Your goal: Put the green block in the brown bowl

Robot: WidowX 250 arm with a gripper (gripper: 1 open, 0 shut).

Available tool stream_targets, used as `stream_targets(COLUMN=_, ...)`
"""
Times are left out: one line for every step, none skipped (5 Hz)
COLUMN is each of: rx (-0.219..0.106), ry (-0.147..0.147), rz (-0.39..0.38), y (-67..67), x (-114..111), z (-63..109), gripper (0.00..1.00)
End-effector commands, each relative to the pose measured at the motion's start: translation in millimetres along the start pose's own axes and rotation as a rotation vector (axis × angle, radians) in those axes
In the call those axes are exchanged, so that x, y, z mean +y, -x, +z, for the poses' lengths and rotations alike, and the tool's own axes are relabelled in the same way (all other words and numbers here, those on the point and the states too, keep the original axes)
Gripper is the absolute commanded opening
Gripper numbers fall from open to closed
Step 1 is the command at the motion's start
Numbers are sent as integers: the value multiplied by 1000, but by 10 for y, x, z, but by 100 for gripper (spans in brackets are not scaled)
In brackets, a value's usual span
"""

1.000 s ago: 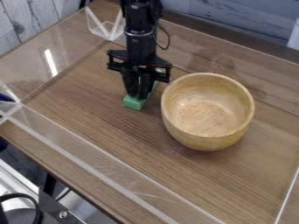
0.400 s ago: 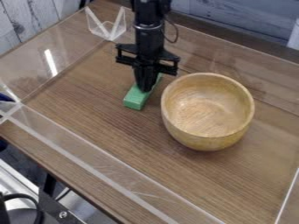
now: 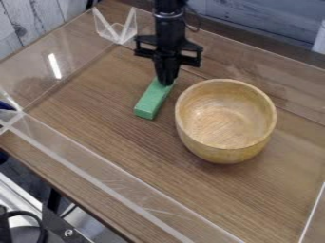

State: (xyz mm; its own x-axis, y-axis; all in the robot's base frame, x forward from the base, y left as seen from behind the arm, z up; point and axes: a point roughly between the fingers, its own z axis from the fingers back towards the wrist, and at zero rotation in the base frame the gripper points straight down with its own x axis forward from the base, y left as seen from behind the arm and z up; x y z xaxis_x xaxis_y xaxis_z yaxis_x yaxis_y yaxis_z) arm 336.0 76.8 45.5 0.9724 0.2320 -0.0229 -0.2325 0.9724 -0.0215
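So the bench (image 3: 89,114) here is a dark wood-grain top, running diagonally through the shot, with clear acrylic walls (image 3: 76,166) boxing it in; you can see glare streaks on the near panel and the left one. Past the far edge there's a pale whitewashed plank wall at the top left and along the top right. Bottom left corner shows a bit of dark cabling outside the enclosure. The green block (image 3: 152,99) lies flat on the wood, long side angled up and to the right, just left of the brown bowl (image 3: 226,120) and close to its rim, though whether they touch is hard to call. The bowl sits upright with nothing in it. The black arm comes straight down from the top, and its pincer (image 3: 166,80) is squeezed together, tips pointing down right at the far end of the block. Whether the tips actually touch or grip that end, I can't tell from this angle.
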Motion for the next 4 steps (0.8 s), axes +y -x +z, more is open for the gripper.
stream_targets(rx=-73, ry=4, rz=-6, y=-187, x=-35, z=205, gripper=0)
stream_targets(rx=-76, ry=2, rz=-5, y=-229, x=-36, z=203, gripper=0)
stream_targets(rx=-77, ry=-3, rz=-2, y=-273, x=-24, z=176, gripper=0)
stream_targets(rx=-81, ry=-7, rz=1, y=-324, x=-15, z=168, gripper=0)
